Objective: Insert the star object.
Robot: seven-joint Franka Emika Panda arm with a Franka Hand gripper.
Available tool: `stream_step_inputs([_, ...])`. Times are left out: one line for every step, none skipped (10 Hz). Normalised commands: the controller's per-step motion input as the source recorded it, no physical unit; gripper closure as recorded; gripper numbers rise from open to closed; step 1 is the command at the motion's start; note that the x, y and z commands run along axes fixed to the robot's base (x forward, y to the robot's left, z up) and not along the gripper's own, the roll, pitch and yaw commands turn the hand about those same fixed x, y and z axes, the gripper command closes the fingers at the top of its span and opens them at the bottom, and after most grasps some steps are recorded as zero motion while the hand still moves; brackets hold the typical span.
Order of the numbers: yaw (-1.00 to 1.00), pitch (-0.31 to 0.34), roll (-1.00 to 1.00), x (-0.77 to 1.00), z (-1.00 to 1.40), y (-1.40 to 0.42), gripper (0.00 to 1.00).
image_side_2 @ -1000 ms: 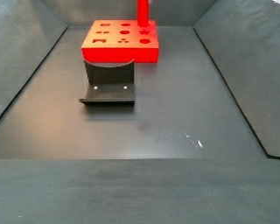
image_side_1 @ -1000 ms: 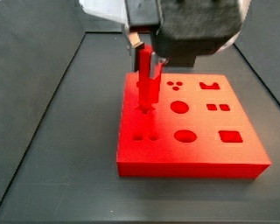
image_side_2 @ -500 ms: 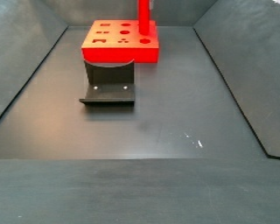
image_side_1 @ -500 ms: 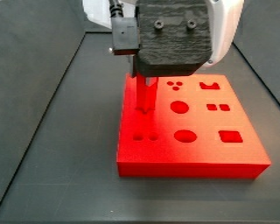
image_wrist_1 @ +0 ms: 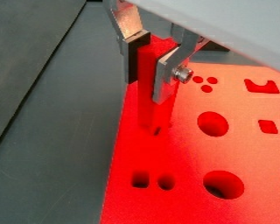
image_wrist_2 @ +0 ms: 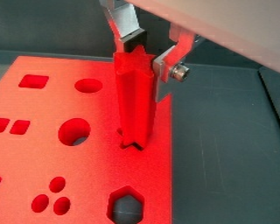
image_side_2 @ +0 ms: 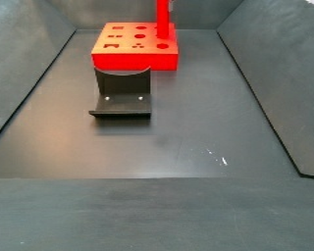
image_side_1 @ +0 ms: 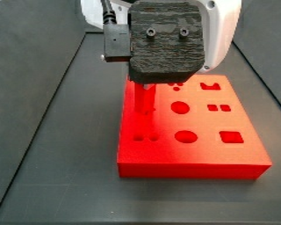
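Note:
The star object is a slim bright red peg. It stands upright with its foot at a small hole near the edge of the big red block. In both wrist views my gripper is shut on the peg's top end, one silver finger on each side. The star-shaped top face shows in a wrist view. In a side view the dark wrist housing hides the fingers and the upper peg, and only the lower peg shows. The peg also rises out of frame from the block.
The block has several other round, square and shaped holes across its top. The dark fixture stands on the floor just in front of the block. Sloped grey walls close in the dark floor on both sides.
In a side view the wrist housing has come lower and hides more of the peg. The peg's foot has come down onto its hole in the block.

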Motion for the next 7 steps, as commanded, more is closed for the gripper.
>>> stream_step_inputs([0.00,-0.061,0.03,0.26,-0.19,0.03,1.00])
stream_step_inputs([0.00,-0.046,0.03,0.18,-0.16,0.00,1.00])
stream_step_inputs([0.00,-0.001,0.10,0.00,-0.17,0.00,1.00])
stream_step_inputs([-0.01,-0.014,0.04,0.00,-0.13,0.00,1.00])
stream_step_inputs([0.00,0.000,-0.03,0.03,0.00,0.05,1.00])
stream_step_inputs([0.00,-0.034,0.00,0.01,-0.54,0.02,1.00])
stream_step_inputs([0.00,-0.113,0.07,0.00,-0.98,0.00,1.00])
